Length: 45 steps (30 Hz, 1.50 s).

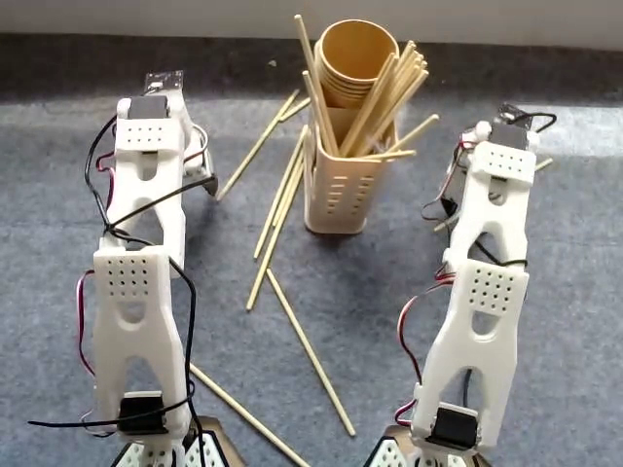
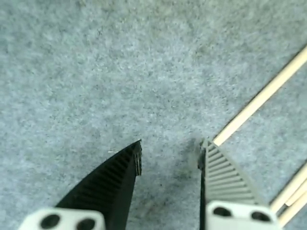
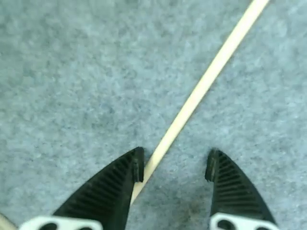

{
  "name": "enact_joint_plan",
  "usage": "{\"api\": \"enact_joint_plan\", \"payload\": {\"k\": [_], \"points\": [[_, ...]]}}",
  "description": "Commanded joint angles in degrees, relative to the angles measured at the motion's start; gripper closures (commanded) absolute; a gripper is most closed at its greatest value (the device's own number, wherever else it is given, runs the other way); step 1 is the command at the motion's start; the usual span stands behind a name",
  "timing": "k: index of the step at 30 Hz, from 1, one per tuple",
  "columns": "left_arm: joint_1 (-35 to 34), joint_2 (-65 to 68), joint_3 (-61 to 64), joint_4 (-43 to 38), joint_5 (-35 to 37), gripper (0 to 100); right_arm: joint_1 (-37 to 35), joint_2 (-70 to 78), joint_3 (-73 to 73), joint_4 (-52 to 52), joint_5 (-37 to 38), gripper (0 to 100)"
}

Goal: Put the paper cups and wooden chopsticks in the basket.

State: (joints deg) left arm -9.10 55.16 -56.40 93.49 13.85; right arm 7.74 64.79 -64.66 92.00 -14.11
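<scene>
A cream slotted basket [image 1: 339, 199] stands upright at the middle back, with stacked paper cups [image 1: 358, 60] and several wooden chopsticks [image 1: 389, 97] in it. More chopsticks lie loose on the grey carpet to its left [image 1: 282, 199] and in front of it [image 1: 310, 352]. My left gripper [image 2: 171, 153] is open just above the carpet, and the end of one chopstick [image 2: 261, 98] meets its pale fingertip. My right gripper [image 3: 175, 165] is open too, low over a single chopstick [image 3: 206, 86] that passes between its fingers close to one of them.
The left arm [image 1: 146, 195] stands left of the basket and the right arm [image 1: 492, 253] right of it, both stretched towards the back. Another chopstick [image 1: 243, 413] lies near the left arm's base. A dark strip [image 1: 78, 63] borders the carpet at the back.
</scene>
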Motion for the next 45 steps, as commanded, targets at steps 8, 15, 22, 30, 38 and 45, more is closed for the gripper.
{"api": "enact_joint_plan", "payload": {"k": [8,15,22,30,38,45], "points": [[-0.66,-0.66,-1.98,0.09,0.26,78,1.63,-1.8,-1.8,-1.27,0.0,99.5],[-0.66,-0.66,-1.98,-0.09,0.26,78,-0.84,-2.15,-38.11,7.87,4.04,99.4],[-0.57,-0.57,-1.89,-0.26,0.26,78,-6.2,-25.1,-35.82,-0.66,4.04,99.4],[-0.57,-0.57,-1.71,-0.35,0.26,78,-11.12,-42.59,-37.93,-9.19,3.6,99.4],[-0.66,-0.48,-1.63,-0.35,0.26,78,-14.55,-41.1,-37.93,-15.96,-0.35,99.4],[-0.31,-0.48,-1.89,-0.44,0.26,78,-19.03,-60.79,-37.58,7.78,6.77,99.4]]}}
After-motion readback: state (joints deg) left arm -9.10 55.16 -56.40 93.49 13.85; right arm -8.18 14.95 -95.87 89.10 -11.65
